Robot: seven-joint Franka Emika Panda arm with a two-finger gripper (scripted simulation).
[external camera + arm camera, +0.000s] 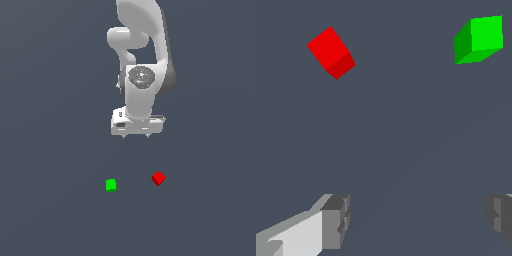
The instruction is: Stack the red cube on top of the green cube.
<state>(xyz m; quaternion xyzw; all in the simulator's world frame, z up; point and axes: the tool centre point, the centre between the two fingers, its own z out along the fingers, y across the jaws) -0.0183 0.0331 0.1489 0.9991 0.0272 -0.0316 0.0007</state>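
Two small cubes lie on a flat, dark slate-grey bench (50, 150) that fills the exterior view. Over it, from the top centre of the frame, reaches the white, glossy, jointed robot arm (142, 55), and at its lower end hangs the white end effector (136, 136), its two short grey fingers (336, 220) spread wide apart with nothing between them (the wrist view shows only bare bench in the gap). Below it, in the lower middle of the exterior view, sits the tiny bright red cube (158, 178), turned corner-on, and to the exterior view's left of it, well apart, the tiny bright green cube (111, 185), standing squarer to the frame.

The step in hand looks like the approach to the red cube. To do it well, the end effector should centre over the cube and turn about its vertical axis so the fingers meet two flat opposite faces rather than corners, then descend straight and close low on the cube.
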